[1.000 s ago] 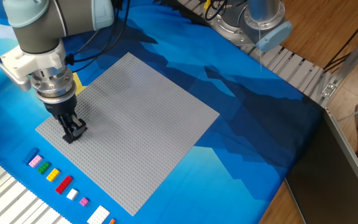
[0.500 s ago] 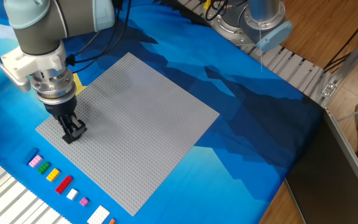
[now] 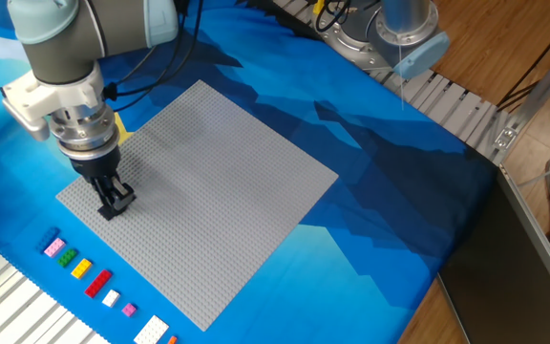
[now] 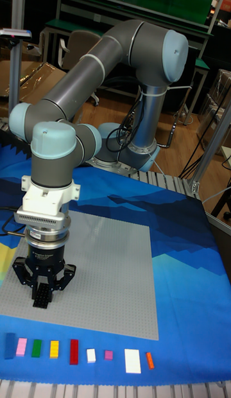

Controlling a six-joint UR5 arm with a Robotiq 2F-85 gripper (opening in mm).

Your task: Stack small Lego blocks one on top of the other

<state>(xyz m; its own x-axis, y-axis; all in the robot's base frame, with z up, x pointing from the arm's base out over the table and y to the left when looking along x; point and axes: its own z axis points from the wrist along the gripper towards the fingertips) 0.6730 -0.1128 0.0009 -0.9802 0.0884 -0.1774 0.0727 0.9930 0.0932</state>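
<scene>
Below the jaws: a black Lego block (image 4: pixel 42 298) pinched between them, down on the grey baseplate (image 3: pixel 218 205).

Nearer the desk's front edge than the jaws, apart from them, lies a row of loose blocks: blue (image 4: pixel 9 345), pink (image 4: pixel 22 347), green (image 4: pixel 37 348), yellow (image 4: pixel 54 349), red (image 4: pixel 74 351), small white (image 4: pixel 91 355), purple (image 4: pixel 108 355), large white (image 4: pixel 132 361), orange (image 4: pixel 149 360). Nothing stands between row and jaws. A blue patterned cloth (image 3: pixel 380 182) covers the desk; behind are chairs and green-topped benches. No writing is legible.
</scene>
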